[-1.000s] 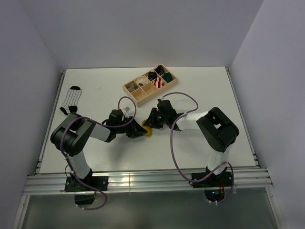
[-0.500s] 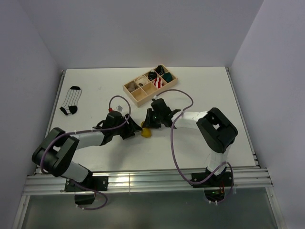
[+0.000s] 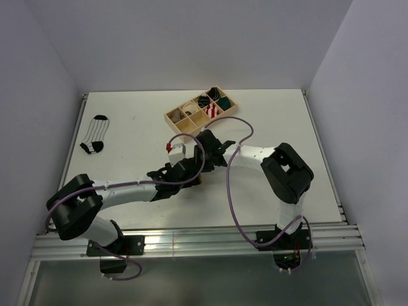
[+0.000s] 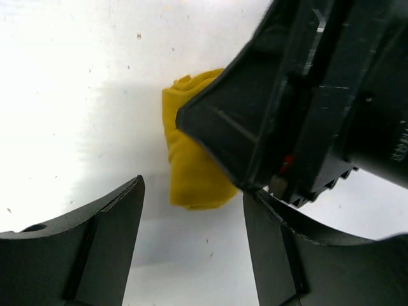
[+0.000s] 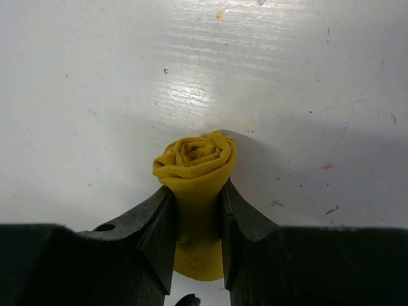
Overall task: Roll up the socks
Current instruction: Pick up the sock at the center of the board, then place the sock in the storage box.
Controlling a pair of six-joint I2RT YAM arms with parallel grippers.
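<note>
Left tool [image 4: 191, 213]: now spread apart, just let go of the mustard-yellow sock [image 5: 194, 159], rolled tight near the middle of the surface [image 3: 127, 121]. Right tool [image 5: 196, 207]: stays clamped on that roll. Suggests one roll formed; leaves the striped sock [image 3: 97, 132], flat at far left.

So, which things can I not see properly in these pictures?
- Right wrist view: the sides of the yellow sock's middle are hidden by the fingers of the right gripper, which is shut on it.
- Left wrist view: the right gripper covers the right side of the roll.
- Top view: the end of the left arm and the right gripper cover the roll almost fully.
- Top view: the contents of the tray are too small to identify.
</note>
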